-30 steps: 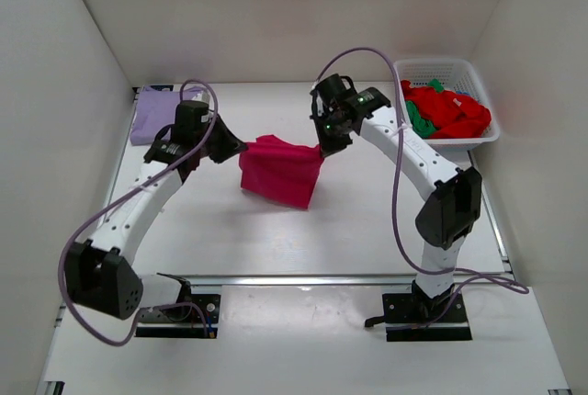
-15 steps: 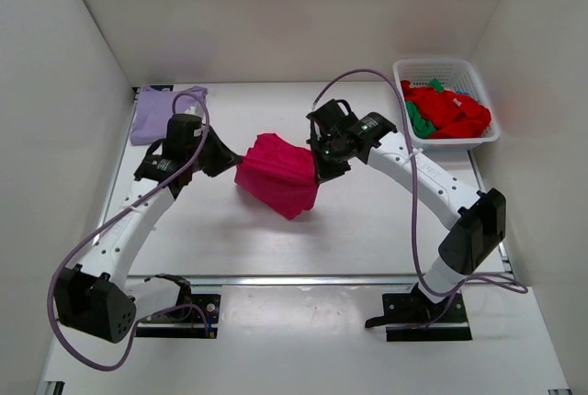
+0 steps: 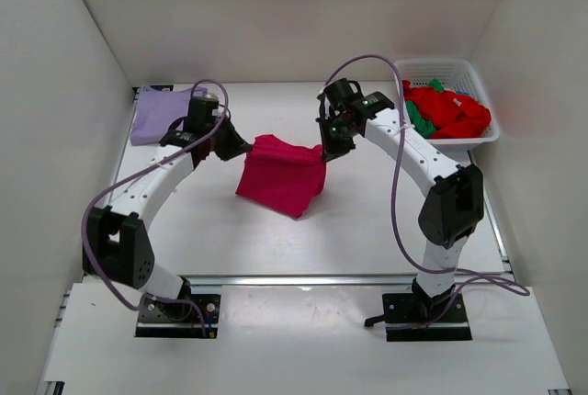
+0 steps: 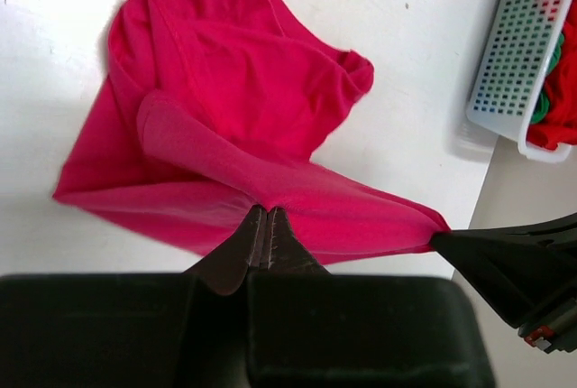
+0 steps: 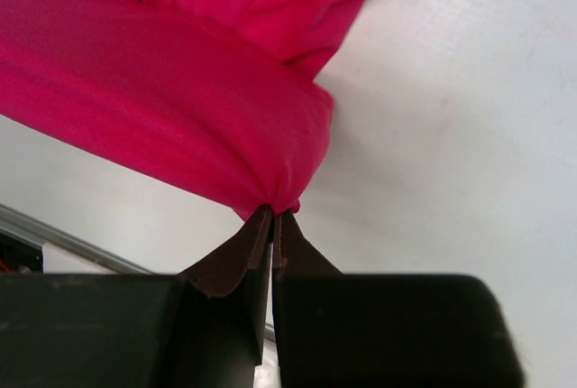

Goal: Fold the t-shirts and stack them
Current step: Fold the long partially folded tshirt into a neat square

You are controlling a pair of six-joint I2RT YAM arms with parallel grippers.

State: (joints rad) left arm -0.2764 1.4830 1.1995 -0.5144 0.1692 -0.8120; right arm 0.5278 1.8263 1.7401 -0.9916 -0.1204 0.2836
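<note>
Table (image 3: 367, 230), centre: the pink shirt (image 3: 280, 177) is held up between both arms. Its top edge is stretched in a line and the rest is hung below in loose folds. Whether the lowest corner is rested on the table or hung just above it cannot be told from overhead.

Left gripper (image 4: 268, 212): the jaws are pressed fully together on a pinch of the shirt's top edge at its left end. Right gripper (image 5: 272, 215): the jaws are pressed fully together on a bunched corner at the right end. Nothing else is gripped by either.

Handling, as judged: the cloth is taken to be light, soft and limp. No shape is kept by it unsupported, and sag and bunching are seen between the two holds. Slip is thought unlikely where a gathered edge is pinched, though a thin single layer could be pulled free under tension. Breakage is not a concern. Hold is best taken at two corners of one edge, well apart, so that the panel can be spread flat when lowered. A hold in mid-panel would be expected only to gather it.

Far left corner: a lavender shirt (image 3: 156, 112) is laid flat on the table.

Far right corner: red shirts (image 3: 450, 110) and a green shirt (image 3: 418, 121) are heaped unfolded in the basket (image 3: 478, 73).
</note>
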